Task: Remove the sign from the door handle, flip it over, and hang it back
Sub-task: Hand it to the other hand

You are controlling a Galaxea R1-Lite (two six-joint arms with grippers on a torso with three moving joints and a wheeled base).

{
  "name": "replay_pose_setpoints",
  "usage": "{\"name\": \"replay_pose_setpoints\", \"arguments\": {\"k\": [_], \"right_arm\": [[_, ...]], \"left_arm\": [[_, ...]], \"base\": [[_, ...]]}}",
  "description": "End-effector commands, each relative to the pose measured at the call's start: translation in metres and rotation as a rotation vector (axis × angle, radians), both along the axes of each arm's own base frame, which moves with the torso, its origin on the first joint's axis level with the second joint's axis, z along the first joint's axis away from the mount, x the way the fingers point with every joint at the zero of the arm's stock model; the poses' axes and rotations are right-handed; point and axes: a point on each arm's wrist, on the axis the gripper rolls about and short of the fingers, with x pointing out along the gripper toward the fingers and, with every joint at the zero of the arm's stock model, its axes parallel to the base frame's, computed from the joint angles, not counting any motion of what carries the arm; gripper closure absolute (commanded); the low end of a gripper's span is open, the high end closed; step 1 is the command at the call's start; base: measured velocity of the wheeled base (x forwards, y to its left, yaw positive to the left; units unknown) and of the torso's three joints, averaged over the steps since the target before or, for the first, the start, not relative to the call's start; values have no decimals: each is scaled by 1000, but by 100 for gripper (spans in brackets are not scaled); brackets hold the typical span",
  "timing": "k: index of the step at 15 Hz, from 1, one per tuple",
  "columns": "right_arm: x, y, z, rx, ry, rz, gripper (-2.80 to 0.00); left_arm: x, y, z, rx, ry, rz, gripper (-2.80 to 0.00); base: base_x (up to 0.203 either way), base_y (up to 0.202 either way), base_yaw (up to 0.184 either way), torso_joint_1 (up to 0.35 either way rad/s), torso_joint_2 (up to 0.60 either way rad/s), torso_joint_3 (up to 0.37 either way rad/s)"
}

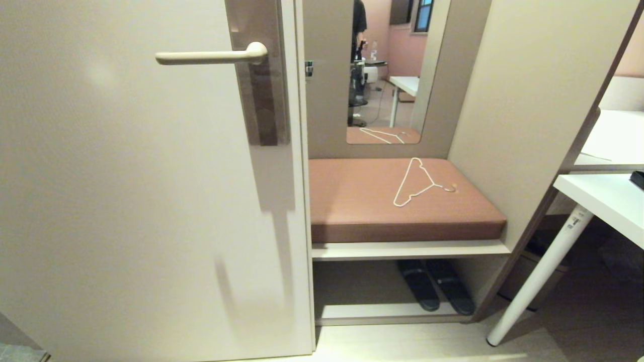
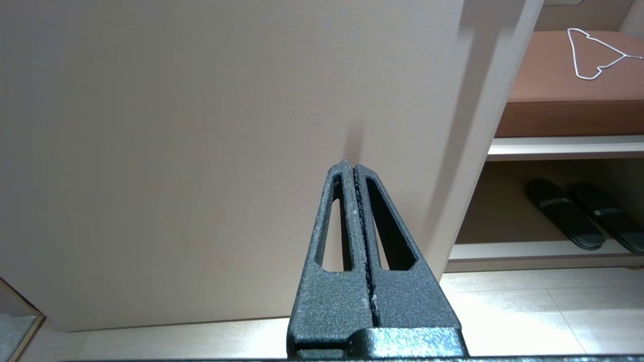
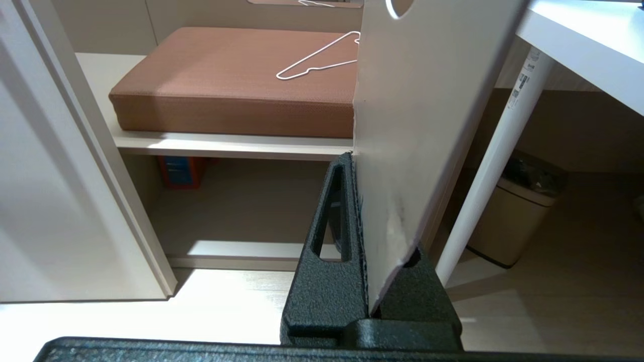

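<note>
Door handle (image 1: 211, 56), upper left of the head frame, bare: no card on it. The sign (image 3: 427, 115) is pinched in the right hand (image 3: 363, 211), standing up centre frame in the right wrist view, jaws clamped on its lower edge. White face showing, no lettering readable; edge of the oval hole at the top. Likely held low for the flip. Left hand (image 2: 355, 171) closed, empty, facing the door (image 2: 201, 125).
</note>
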Motion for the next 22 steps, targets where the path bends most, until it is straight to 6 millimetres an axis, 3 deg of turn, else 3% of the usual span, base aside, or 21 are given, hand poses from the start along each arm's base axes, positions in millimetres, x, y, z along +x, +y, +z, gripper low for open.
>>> {"name": "replay_pose_setpoints", "arguments": {"k": [1, 5, 9, 11, 19, 22], "right_arm": [[0, 0, 0, 1, -1, -1, 0], [-2, 0, 8, 1, -22, 0, 0], [-13, 0, 41, 5, -35, -3, 0], [-8, 0, 59, 4, 13, -2, 0], [48, 1, 203, 0, -1, 53, 0], [77, 5, 229, -4, 22, 201, 0]], "left_arm": [[0, 0, 0, -1, 0, 0, 0], [0, 0, 0, 0, 0, 0, 0], [0, 0, 0, 1, 0, 0, 0], [0, 0, 0, 2, 0, 0, 0], [0, 0, 0, 2, 0, 0, 0], [0, 0, 0, 1, 0, 0, 0]], "base": [[0, 0, 0, 0, 0, 0], [0, 0, 0, 0, 0, 0], [0, 0, 0, 0, 0, 0], [0, 0, 0, 0, 0, 0], [0, 0, 0, 0, 0, 0], [0, 0, 0, 0, 0, 0]]}}
